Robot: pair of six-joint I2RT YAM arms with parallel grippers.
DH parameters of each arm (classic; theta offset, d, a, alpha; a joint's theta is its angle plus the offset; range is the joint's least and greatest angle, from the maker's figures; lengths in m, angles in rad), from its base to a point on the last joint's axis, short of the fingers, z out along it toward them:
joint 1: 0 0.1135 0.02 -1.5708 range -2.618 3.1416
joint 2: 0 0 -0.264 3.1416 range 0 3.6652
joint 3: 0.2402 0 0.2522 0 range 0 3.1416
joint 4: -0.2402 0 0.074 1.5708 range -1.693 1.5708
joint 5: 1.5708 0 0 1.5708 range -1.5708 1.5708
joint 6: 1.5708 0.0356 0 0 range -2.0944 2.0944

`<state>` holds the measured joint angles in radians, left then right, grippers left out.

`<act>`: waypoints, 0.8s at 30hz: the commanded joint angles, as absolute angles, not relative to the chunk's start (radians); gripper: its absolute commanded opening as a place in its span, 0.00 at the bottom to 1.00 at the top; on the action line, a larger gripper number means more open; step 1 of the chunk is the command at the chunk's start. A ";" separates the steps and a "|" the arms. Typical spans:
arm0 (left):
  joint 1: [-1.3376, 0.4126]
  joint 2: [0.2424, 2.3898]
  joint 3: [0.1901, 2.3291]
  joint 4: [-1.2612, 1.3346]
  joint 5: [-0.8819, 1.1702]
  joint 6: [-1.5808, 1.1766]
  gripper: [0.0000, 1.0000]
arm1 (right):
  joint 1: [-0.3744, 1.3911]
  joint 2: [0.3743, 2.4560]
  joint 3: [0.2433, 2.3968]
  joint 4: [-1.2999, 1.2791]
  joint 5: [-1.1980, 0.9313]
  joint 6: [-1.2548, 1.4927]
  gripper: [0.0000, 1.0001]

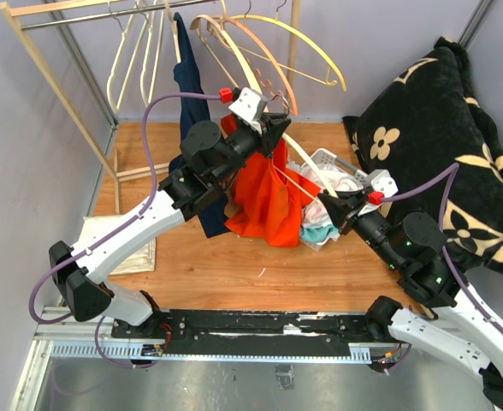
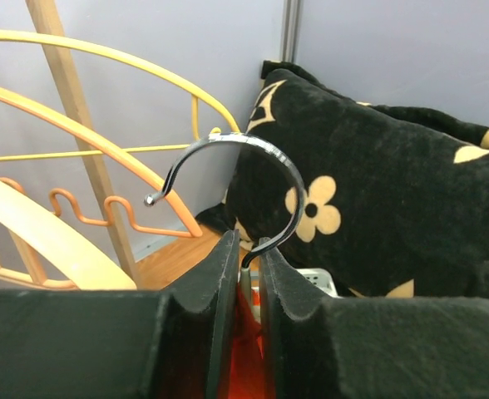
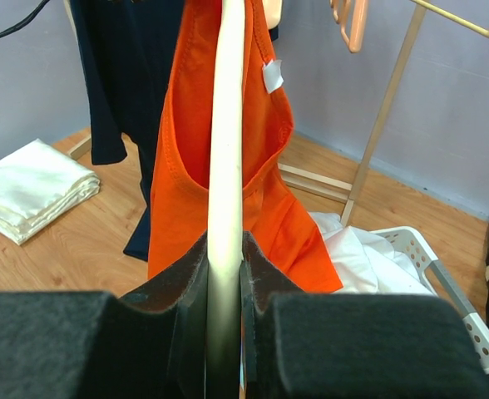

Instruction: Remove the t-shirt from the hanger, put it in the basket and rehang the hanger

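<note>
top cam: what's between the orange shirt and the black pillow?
A white laundry basket sits between the shirt and the pillow, clearest in the top view; the right wrist view catches its rim too.

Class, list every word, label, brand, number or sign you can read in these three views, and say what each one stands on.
No text can be read in any view.
The white tag on the orange t-shirt: too small and blurred to read.
The black cushion: cream flower motifs only, no legible letters.
The hanger: no marking visible.
</note>
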<state>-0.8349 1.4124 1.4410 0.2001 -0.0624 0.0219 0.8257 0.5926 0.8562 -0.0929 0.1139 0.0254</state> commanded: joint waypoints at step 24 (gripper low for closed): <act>-0.844 1.216 1.207 0.263 -0.093 -0.044 0.51 | 0.833 0.520 0.823 0.074 0.155 -0.093 0.01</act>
<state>-0.8387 1.2175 1.2518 0.2176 -0.0772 -0.0067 0.8257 0.5449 0.8066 -0.0452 0.1497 -0.0597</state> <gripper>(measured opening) 0.507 0.149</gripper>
